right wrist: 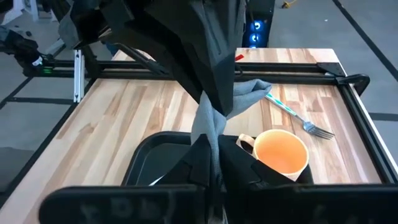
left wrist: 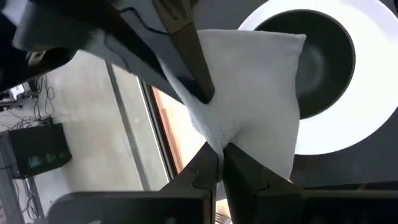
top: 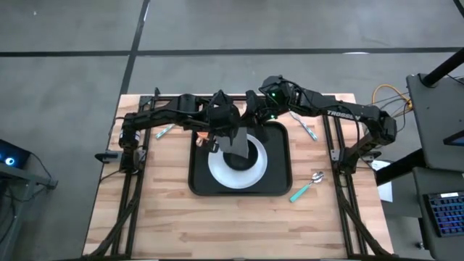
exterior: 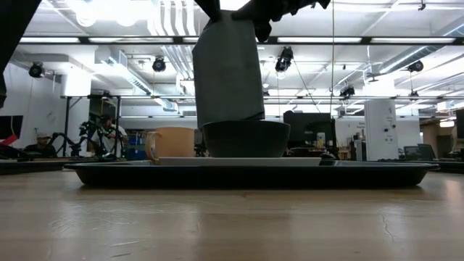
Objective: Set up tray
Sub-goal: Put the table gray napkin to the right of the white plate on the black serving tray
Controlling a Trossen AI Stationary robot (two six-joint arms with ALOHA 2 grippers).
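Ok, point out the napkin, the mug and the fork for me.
napkin (left wrist: 249,99), left wrist view, middle of the hanging cloth.
mug (right wrist: 281,154), right wrist view, orange inside.
fork (right wrist: 295,114), right wrist view, along its handle.

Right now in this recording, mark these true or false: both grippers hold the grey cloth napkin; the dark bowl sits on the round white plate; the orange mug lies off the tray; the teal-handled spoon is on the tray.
1. Both the left gripper and the right gripper pinch the grey cloth napkin. True.
2. The dark bowl sits on the round white plate. True.
3. The orange mug lies off the large black rectangular tray. False: it stands on the tray.
4. The teal-handled spoon is on the tray. False: it lies on the wooden table beside it.
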